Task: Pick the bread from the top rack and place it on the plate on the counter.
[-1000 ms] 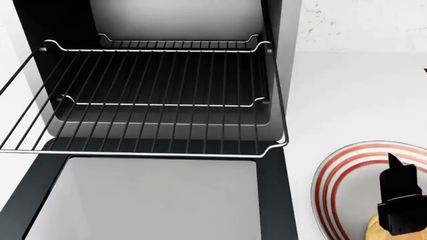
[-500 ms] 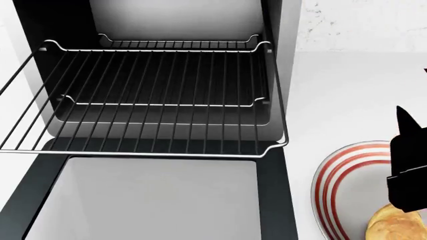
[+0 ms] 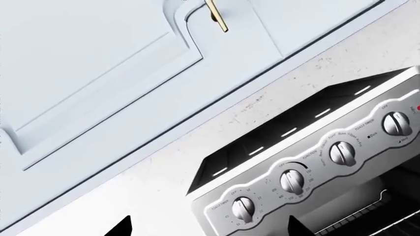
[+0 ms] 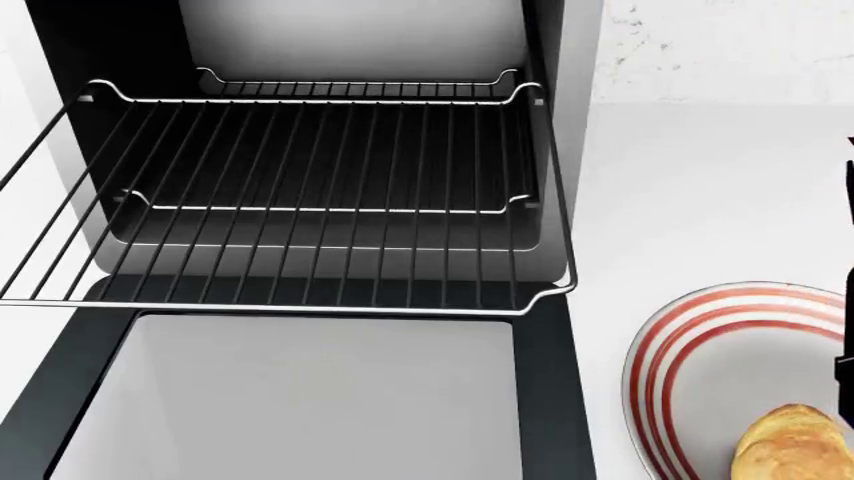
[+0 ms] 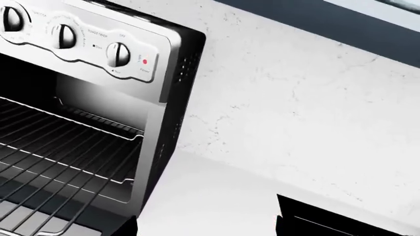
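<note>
Right gripper (image 4: 847, 330) has lifted off and pulled to the head view's right edge since a second ago, when it stood over the bread; only a dark sliver shows now, well clear of the roll. Jaws apart in the right wrist view, nothing between them.

One bread (image 4: 793, 443) lies on the plate (image 4: 687, 345), uncovered, at the near right corner, cut by the bottom edge. One plate, cut off by the right and bottom edges, sits on the white table (image 4: 694, 200), just right of the oven's dark front post. Open table runs from the plate back to the speckled wall (image 4: 721, 50).

Two racks: the top rack (image 4: 287, 210) pulled forward, bare, its bent front corner overhanging near the plate's far left; a second wire rack (image 4: 320, 208) shows through its bars. One open oven door (image 4: 294, 395) lies flat below.

Left gripper (image 3: 206, 227) looks at four oven knobs (image 3: 292, 181) and a cabinet (image 3: 98, 59); jaws apart, empty.
</note>
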Robot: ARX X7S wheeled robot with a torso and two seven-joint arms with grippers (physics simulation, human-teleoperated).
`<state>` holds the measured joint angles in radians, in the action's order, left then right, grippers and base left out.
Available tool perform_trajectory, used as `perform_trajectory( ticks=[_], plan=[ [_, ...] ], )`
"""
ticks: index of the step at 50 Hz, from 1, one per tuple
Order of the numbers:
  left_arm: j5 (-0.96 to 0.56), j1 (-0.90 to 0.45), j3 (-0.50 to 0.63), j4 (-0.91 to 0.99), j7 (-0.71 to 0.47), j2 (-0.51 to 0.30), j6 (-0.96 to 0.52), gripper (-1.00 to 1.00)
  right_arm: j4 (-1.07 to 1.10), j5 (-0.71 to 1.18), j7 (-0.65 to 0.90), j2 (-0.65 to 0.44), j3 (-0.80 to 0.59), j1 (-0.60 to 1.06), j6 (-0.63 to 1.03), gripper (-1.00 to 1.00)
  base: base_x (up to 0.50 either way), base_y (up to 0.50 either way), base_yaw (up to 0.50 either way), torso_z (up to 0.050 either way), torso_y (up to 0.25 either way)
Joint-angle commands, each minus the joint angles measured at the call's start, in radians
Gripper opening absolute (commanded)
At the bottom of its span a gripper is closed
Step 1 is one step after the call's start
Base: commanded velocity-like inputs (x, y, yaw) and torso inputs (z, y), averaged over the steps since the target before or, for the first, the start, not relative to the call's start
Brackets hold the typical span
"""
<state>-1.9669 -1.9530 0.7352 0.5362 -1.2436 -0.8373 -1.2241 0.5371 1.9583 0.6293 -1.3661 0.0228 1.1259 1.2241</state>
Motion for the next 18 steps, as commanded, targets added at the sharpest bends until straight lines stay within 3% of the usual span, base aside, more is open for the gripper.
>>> perform_trajectory(
  ticks=[1,8,18],
  plan=[
    [0.024,-0.004,-0.021,-0.005,0.027,0.021,0.018,1.00,-0.006,0.056,0.004,-0.001,-0.078,0.177,0.028,1.00,0.00,0.00,0.00,0.000,0.000],
    [0.038,-0.002,-0.020,-0.007,0.038,0.027,0.021,1.00,-0.064,0.146,0.090,0.032,-0.224,0.436,0.118,1.00,0.00,0.00,0.00,0.000,0.000],
    [0.025,-0.013,-0.015,-0.004,0.029,0.021,0.025,1.00,-0.096,0.231,0.163,0.046,-0.306,0.592,0.161,1.00,0.00,0.00,0.00,0.000,0.000]
  ],
)
